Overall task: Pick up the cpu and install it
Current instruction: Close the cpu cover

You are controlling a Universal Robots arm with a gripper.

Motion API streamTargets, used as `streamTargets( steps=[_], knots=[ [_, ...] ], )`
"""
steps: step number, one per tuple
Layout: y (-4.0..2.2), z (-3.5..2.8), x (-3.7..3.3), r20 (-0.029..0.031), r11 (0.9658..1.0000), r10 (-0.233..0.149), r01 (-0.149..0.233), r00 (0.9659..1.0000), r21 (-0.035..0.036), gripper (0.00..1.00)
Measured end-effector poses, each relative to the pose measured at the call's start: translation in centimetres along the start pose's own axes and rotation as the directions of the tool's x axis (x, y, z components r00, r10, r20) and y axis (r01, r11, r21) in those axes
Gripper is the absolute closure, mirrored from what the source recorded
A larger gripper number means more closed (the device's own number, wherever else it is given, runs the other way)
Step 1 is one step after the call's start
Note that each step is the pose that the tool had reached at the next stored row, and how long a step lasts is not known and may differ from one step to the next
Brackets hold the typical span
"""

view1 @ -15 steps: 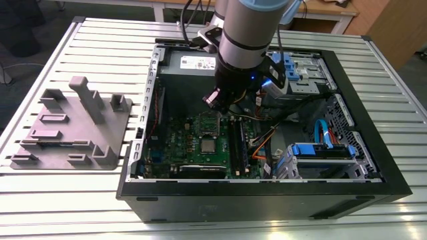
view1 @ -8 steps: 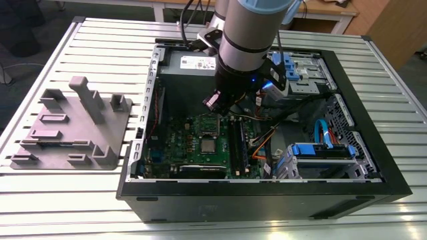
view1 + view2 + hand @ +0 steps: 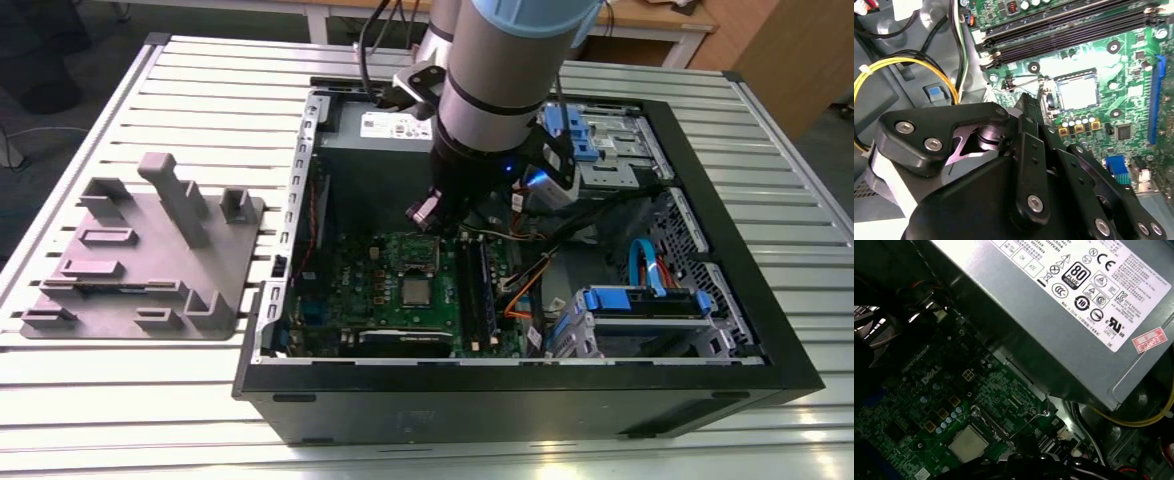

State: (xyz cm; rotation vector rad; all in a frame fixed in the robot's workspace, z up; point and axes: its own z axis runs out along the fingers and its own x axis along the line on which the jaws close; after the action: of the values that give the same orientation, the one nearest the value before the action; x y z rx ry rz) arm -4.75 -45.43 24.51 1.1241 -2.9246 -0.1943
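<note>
The cpu [image 3: 1077, 92] is seen lying flat in its socket just beyond the claw [image 3: 1030, 107]; the claw is shut and empty.

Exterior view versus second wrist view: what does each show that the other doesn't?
Exterior alone: the grey moulded tray on the slatted table, the arm reaching into the computer case. Second wrist alone: the pincer body close up, yellow cables. Both: the cpu lying in its socket on the green motherboard.

A workshop: an open computer case [image 3: 534, 300] on a slatted metal bench [image 3: 200, 380].
</note>
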Motion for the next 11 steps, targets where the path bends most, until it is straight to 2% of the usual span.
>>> streamTargets(
  steps=[11],
  knots=[
    [-1.32, -0.2, 1.22, -0.0017, 0.9999, -0.011, 0.011, 0.9999, 0.0, 0.89]
  ],
)
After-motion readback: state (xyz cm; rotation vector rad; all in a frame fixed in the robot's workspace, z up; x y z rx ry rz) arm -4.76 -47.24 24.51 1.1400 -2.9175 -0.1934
